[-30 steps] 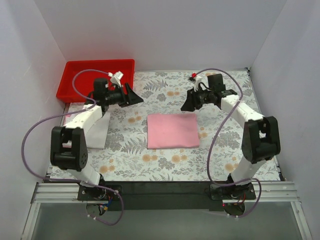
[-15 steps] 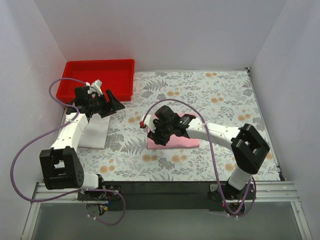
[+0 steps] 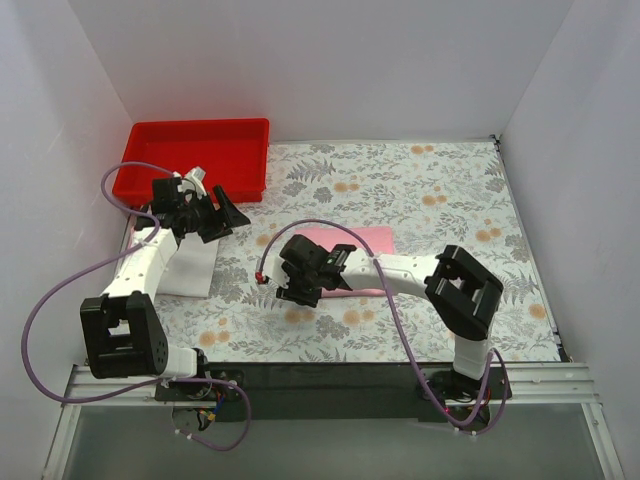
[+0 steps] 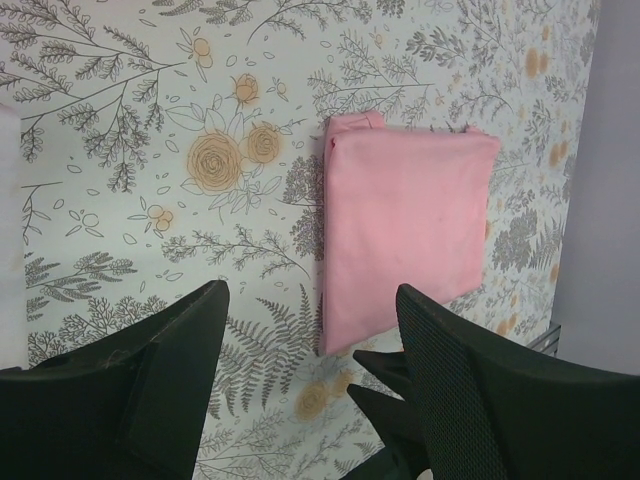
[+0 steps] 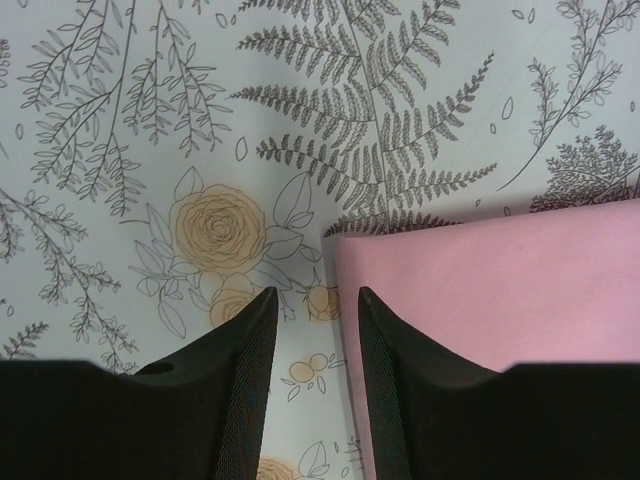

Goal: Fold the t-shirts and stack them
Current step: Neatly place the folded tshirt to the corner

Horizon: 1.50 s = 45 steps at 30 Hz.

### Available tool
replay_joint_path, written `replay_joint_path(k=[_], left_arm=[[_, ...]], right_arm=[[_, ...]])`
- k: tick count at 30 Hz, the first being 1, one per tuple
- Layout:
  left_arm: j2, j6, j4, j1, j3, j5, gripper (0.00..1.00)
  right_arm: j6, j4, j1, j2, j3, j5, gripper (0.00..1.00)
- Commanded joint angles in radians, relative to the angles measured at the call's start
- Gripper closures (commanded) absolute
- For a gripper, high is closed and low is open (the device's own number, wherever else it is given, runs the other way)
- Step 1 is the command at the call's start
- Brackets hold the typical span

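A folded light pink t-shirt (image 3: 365,240) lies on the floral tablecloth at mid-table; it also shows in the left wrist view (image 4: 405,230) and the right wrist view (image 5: 500,290). A folded white t-shirt (image 3: 190,268) lies at the left under my left arm. My right gripper (image 3: 296,292) is low at the pink shirt's near-left corner. Its jaws (image 5: 313,300) stand slightly open, astride the shirt's near edge, one finger over the cloth and one over the tablecloth. My left gripper (image 3: 236,210) is open and empty, held above the table left of the pink shirt (image 4: 310,300).
A red plastic tray (image 3: 190,155) stands at the back left corner. White walls close in the table on the left, back and right. The grey floral tablecloth (image 3: 440,190) covers the table. Purple cables loop from both arms.
My right arm has swung from the back right across the pink shirt to its near-left corner. My left gripper has pulled back to the left, toward the tray.
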Motion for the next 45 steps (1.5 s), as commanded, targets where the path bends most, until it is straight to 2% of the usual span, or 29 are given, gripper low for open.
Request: replay_joint_path(k=[1,11,13,14,15,16,17,22,28,30,38,45], left_arm=[[-0.021,0.005,0.009,0.002,-0.017,0.004,0.34],[-0.047,-0.007,0.029,0.002,-0.072,-0.018,0.34],[-0.048,-0.012,0.032,0.002,-0.083,-0.013,0.33],[-0.047,-0.013,0.033,0.002,-0.086,-0.006,0.33],[-0.047,-0.013,0.035,0.0,-0.089,-0.002,0.33],[-0.048,-0.016,0.04,0.002,-0.096,-0.002,0.33],[-0.047,-0.021,0.044,0.002,-0.1,0.002,0.34],[-0.029,-0.051,0.073,-0.007,-0.113,0.036,0.34],[0.007,-0.156,0.158,-0.058,-0.133,0.056,0.18],[0.031,-0.18,0.188,-0.122,-0.133,0.047,0.16],[0.174,-0.352,0.28,-0.285,-0.132,0.042,0.12],[0.294,-0.493,0.352,-0.31,-0.189,0.017,0.11]], right_arm=[[-0.018,0.005,0.003,0.024,0.06,0.036,0.56],[-0.037,0.079,0.003,0.112,0.013,0.065,0.57],[-0.038,0.093,0.001,0.115,-0.004,0.071,0.65],[-0.037,0.097,0.0,0.113,-0.01,0.07,0.79],[-0.037,0.097,-0.002,0.112,-0.021,0.062,0.88],[-0.029,0.097,-0.005,0.11,-0.024,0.058,0.95],[-0.028,0.097,-0.012,0.099,-0.028,0.051,0.99],[-0.029,0.096,-0.051,0.03,-0.025,-0.016,0.99],[-0.032,0.096,-0.078,-0.075,-0.013,-0.105,0.99],[-0.034,0.096,-0.08,-0.089,-0.015,-0.111,0.99],[-0.028,0.096,-0.085,-0.108,-0.022,-0.122,0.99],[-0.015,0.096,-0.086,-0.119,-0.002,-0.126,0.99]])
